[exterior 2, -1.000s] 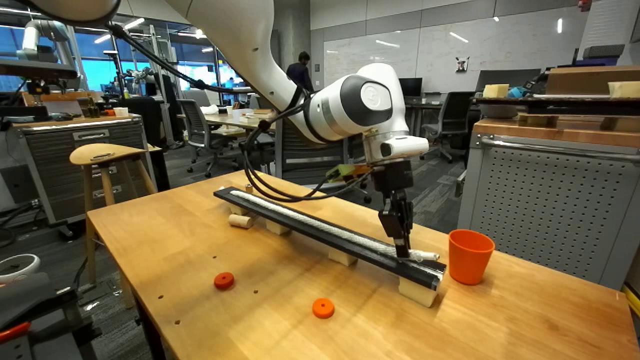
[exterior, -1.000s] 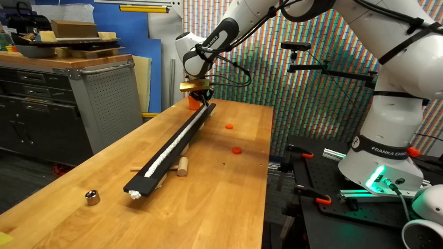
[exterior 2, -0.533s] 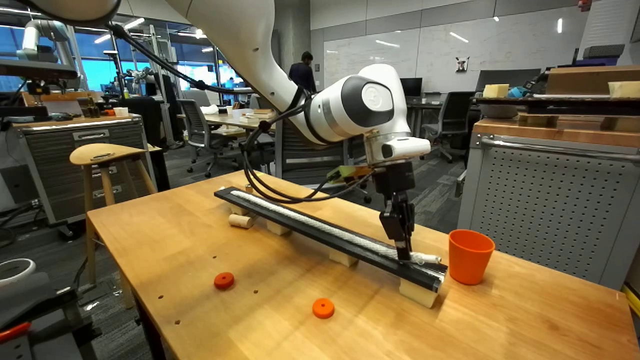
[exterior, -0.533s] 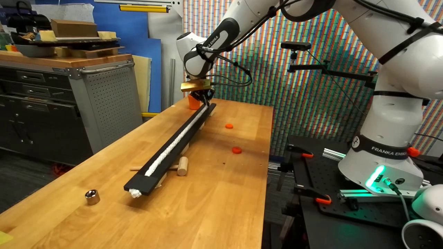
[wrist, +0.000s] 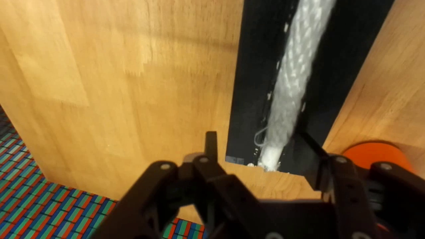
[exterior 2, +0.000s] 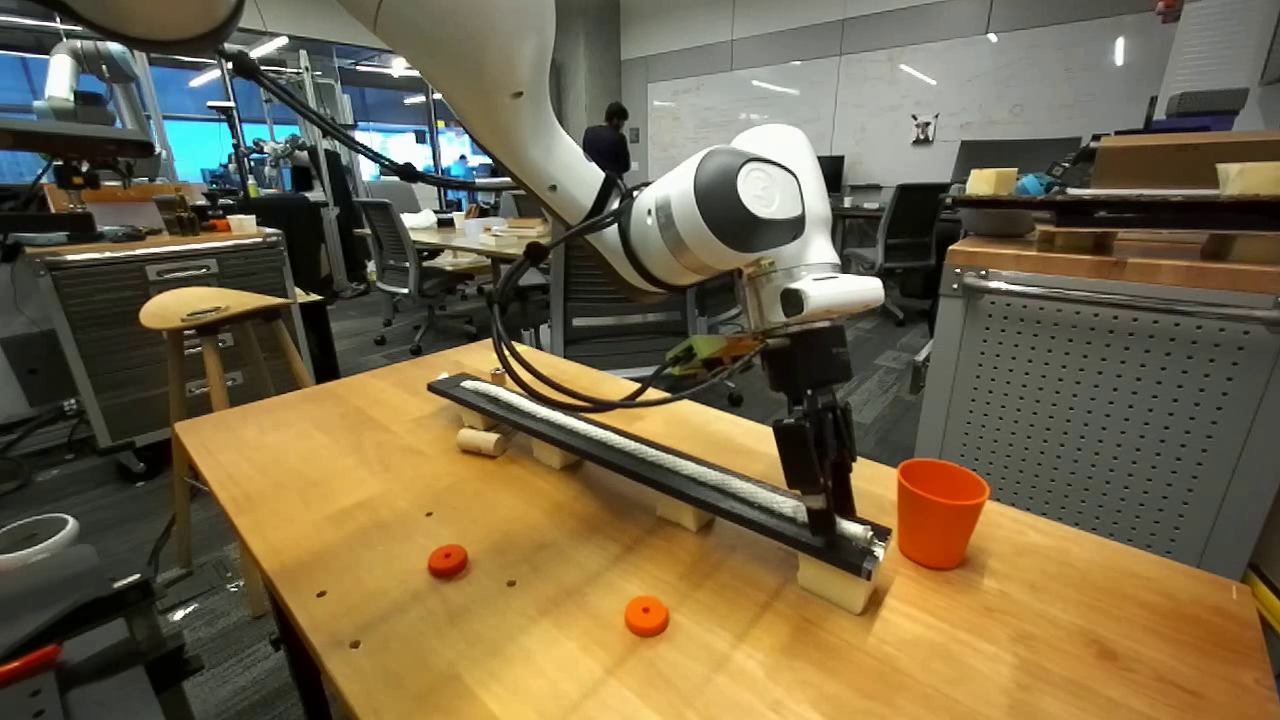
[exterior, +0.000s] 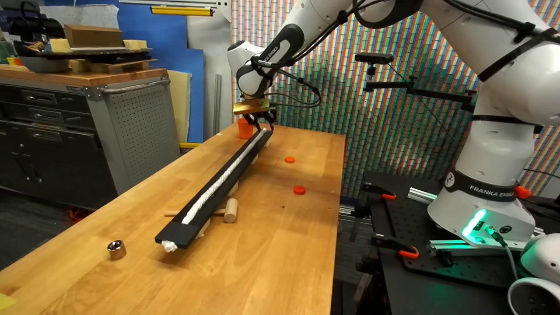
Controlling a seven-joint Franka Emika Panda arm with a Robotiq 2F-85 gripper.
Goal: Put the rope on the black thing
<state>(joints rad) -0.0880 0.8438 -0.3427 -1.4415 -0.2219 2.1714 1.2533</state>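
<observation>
The white braided rope (exterior 2: 640, 450) lies lengthwise along the black thing (exterior 2: 640, 477), a long bar raised on wooden blocks. In an exterior view the rope (exterior: 209, 192) passes under a black band at the bar's near end, and a frayed tuft sticks out below. My gripper (exterior 2: 836, 520) is at the opposite end of the bar, pointing down. From the wrist, my gripper (wrist: 260, 146) stands open, its fingers apart on either side of the rope's wrapped white end (wrist: 271, 156). That end rests on the bar and reaches its edge. Neither finger appears to grip the rope (wrist: 295, 73).
An orange cup (exterior 2: 940, 515) stands close beside the gripper's end of the bar. Two orange discs, one of them this disc (exterior 2: 647, 616), lie on the table. A wooden mallet (exterior: 231, 211) lies partly under the bar. A shiny metal ring (exterior: 117, 250) sits near the bar's banded end.
The gripper's fingers have parted from the rope and the hand has shifted toward the bar's cup end. The rope's end, raised before, has dropped down onto the bar.
</observation>
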